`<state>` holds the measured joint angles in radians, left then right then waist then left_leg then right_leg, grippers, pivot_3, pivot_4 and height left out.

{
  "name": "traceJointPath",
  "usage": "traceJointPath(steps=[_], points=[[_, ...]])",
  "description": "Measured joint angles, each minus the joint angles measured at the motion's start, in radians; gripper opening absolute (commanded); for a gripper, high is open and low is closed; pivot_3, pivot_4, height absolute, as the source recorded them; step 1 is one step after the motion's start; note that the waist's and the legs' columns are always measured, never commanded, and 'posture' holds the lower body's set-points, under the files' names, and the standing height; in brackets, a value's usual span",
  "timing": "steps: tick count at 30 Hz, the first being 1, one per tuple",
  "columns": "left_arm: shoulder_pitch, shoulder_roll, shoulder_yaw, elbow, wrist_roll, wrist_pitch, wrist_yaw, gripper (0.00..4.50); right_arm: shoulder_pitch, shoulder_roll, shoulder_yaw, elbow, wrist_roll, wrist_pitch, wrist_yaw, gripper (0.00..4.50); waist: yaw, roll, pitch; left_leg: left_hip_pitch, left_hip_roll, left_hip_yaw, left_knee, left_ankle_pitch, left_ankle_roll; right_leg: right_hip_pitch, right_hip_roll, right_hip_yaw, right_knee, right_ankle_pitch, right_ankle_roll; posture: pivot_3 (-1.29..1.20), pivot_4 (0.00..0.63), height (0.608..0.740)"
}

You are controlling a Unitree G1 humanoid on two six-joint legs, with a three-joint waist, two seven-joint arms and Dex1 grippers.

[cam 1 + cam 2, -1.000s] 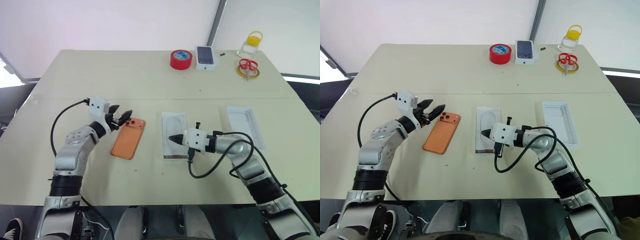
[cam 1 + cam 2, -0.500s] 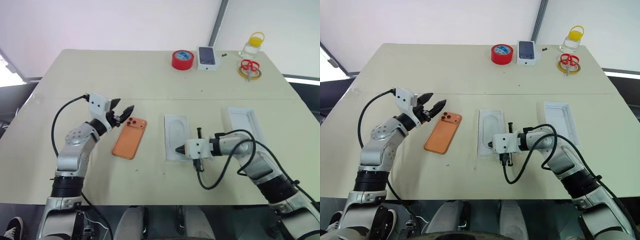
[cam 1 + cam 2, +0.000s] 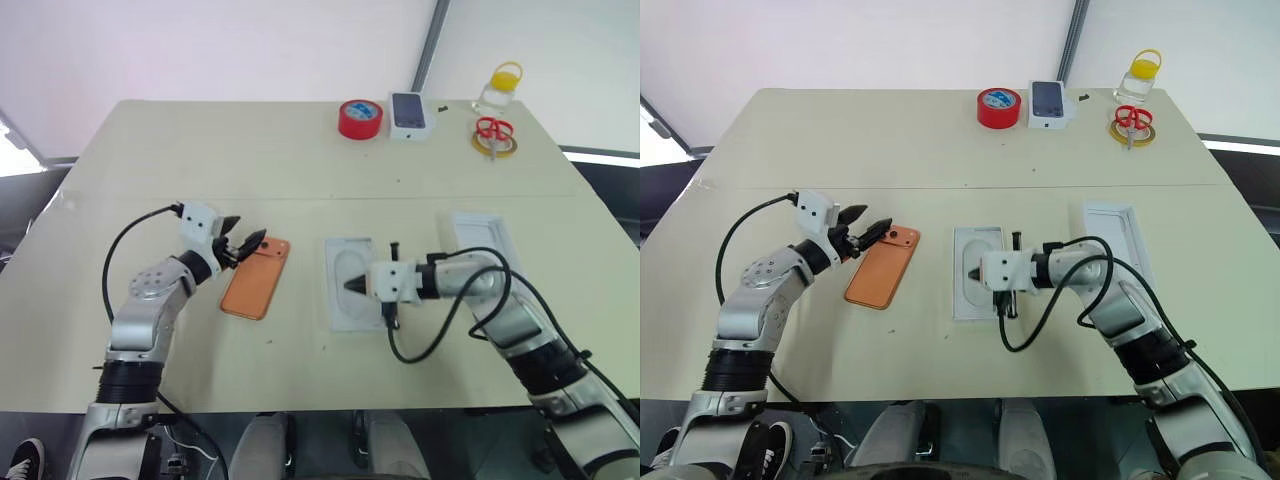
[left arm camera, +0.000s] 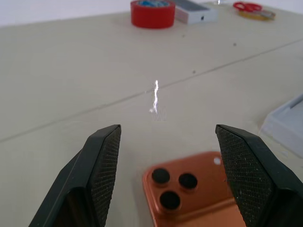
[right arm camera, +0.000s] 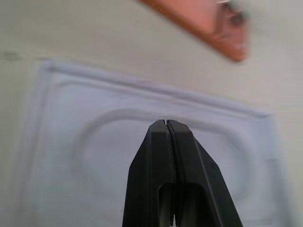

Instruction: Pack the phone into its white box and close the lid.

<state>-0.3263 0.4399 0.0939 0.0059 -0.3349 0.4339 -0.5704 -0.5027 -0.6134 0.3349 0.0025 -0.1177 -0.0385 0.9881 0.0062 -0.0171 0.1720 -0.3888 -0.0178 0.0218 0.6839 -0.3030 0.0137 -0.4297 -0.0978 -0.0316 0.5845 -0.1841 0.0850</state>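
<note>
since a second ago the left gripper (image 3: pixel 244 246) has stayed hanging just over the phone's camera corner, while the right gripper (image 3: pixel 349 286) has swung out and back over the insert.

on the cream table (image 3: pixel 300 150) the step in hand looks like the approach to pick up the phone (image 3: pixel 256 277), which lies flat, camera side up, well apart from the white box (image 3: pixel 487 251) at the right; the flat white insert with an oval recess (image 3: pixel 352 283) sits between them. left fingers (image 4: pixel 246 170) stand apart, straddling the lens end and holding nothing; right fingers are pressed together, empty, above the insert. next move calls for lowering and closing on the phone's thin edges. no writing is legible on the small box with a phone picture (image 3: pixel 410 111) or the red tape roll (image 3: pixel 360 119).
</note>
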Motion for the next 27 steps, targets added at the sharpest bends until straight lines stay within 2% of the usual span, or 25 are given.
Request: traceJointPath(steps=[4,7,11,15,20,27], points=[[0.015,0.052,0.023,-0.007,-0.061,0.163,-0.019,3.34,-0.055,0.048,-0.001,0.119,-0.075,-0.051,-0.116,0.04,0.001,0.000,0.000,0.000,0.000,0.000,0.000,0.000,0.000,0.000,0.000,0.000,0.001,0.000,0.000,0.00,0.150,0.740],[0.001,0.100,0.097,0.013,-0.133,0.269,-0.041,3.34,-0.080,0.130,-0.008,0.160,-0.070,-0.038,-0.178,0.04,-0.004,0.000,0.000,0.000,0.000,-0.001,0.000,0.000,0.000,-0.001,0.000,0.000,0.002,0.000,0.000,0.00,0.150,0.740],[-0.052,0.182,0.124,0.085,-0.217,0.454,-0.118,3.34,-0.148,0.263,-0.006,0.173,-0.030,0.028,-0.194,0.04,-0.021,0.000,0.000,0.000,-0.001,-0.001,0.000,0.000,-0.001,-0.002,0.000,0.000,0.009,0.002,0.003,0.00,0.150,0.740],[-0.114,0.175,0.150,0.160,-0.292,0.607,-0.148,3.34,-0.199,0.313,0.063,0.179,-0.037,0.166,-0.137,0.04,-0.017,0.000,0.000,0.000,-0.001,-0.002,0.000,0.000,-0.001,-0.002,0.000,0.000,0.011,0.002,0.003,0.00,0.150,0.740],[-0.116,0.191,0.098,0.159,-0.274,0.593,-0.188,3.34,-0.208,0.308,0.159,0.239,-0.068,0.300,-0.027,0.04,-0.019,0.000,0.000,0.001,-0.002,-0.002,0.000,0.001,-0.001,-0.002,-0.001,0.000,0.010,0.002,0.003,0.00,0.150,0.740],[-0.074,0.183,0.076,0.106,-0.265,0.583,-0.207,3.34,-0.268,0.337,0.172,0.308,-0.071,0.326,0.027,0.04,-0.020,0.003,-0.002,0.007,-0.002,-0.001,-0.001,0.001,-0.002,0.002,-0.001,0.001,0.010,0.001,0.002,0.00,0.150,0.740]])
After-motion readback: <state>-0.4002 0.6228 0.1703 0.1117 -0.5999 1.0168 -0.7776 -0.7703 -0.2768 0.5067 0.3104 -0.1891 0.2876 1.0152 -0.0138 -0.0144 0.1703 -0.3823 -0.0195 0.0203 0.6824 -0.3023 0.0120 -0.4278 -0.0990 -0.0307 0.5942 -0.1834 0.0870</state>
